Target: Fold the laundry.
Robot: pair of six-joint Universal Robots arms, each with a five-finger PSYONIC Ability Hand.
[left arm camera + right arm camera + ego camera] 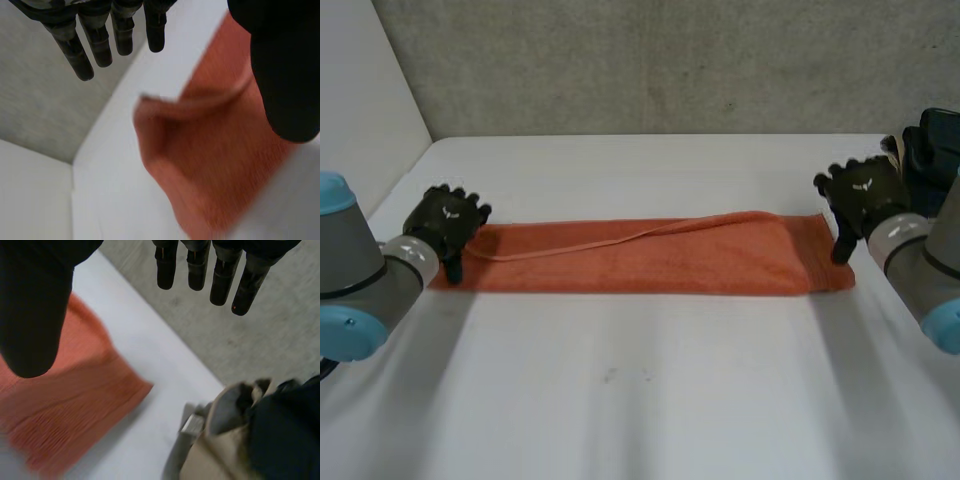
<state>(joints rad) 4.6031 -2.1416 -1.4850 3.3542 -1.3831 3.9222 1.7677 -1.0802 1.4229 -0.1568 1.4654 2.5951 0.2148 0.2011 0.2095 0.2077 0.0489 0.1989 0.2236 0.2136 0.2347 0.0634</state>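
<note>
Orange towel [640, 258], long folded strip on table [640, 400]; left robot hand [445, 222], right robot hand [860, 195] at its ends, fingers spread

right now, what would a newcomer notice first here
A long orange towel lies folded lengthwise across the white table. The left hand is at one short end and the right hand at the other, both with fingers straight. A heap of dark and beige clothes sits beside the right hand.

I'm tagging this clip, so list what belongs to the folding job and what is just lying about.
Job: orange towel, lying in a long strip; left hand, open, at one end; right hand, open, at the other.
Lying about: heap of dark and beige cloth past the right hand.
</note>
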